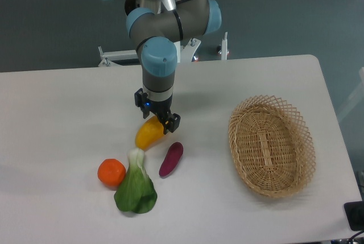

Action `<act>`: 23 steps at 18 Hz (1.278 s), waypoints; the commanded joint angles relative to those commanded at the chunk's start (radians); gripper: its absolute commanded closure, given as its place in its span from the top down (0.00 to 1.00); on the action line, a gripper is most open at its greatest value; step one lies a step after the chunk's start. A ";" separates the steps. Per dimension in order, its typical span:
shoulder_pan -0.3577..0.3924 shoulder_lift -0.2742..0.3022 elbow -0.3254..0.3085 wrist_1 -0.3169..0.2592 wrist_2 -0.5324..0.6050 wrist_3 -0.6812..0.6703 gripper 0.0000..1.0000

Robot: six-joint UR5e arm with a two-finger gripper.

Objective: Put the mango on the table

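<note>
Having just let go of the mango [148,134], the gripper [160,120] hangs straight down from the arm over the middle of the white bench [62,107], its two dark fingers spread open over the fruit. The mango is yellow-orange and oblong, tilted so that its lower end points down and to the left; that end sits very low, and whether it actually touches the bench surface cannot be told from this view.

Just below the mango lies a bok choy [136,186], its pale stalk end pointing up toward the fruit and nearly meeting it, its green leaves spread toward the front edge. A round orange [111,172] rests on the bench just beside the bok choy on its left, touching or almost touching the leaves. A small purple sweet potato [171,158] lies tilted to the right of the bok choy, near the mango's lower side but apart from it.

Well apart to the right, an oval wicker basket [272,145] sits on the bench near its right edge.
</note>
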 joint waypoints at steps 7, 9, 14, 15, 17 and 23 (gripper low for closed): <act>0.011 0.008 0.130 -0.023 0.005 -0.002 1.00; 0.040 0.008 0.218 -0.072 0.003 0.002 1.00; 0.140 0.009 0.353 -0.267 0.002 0.072 1.00; 0.141 0.009 0.364 -0.287 0.002 0.101 1.00; 0.155 0.009 0.367 -0.287 0.003 0.126 1.00; 0.183 0.041 0.341 -0.285 0.002 0.149 1.00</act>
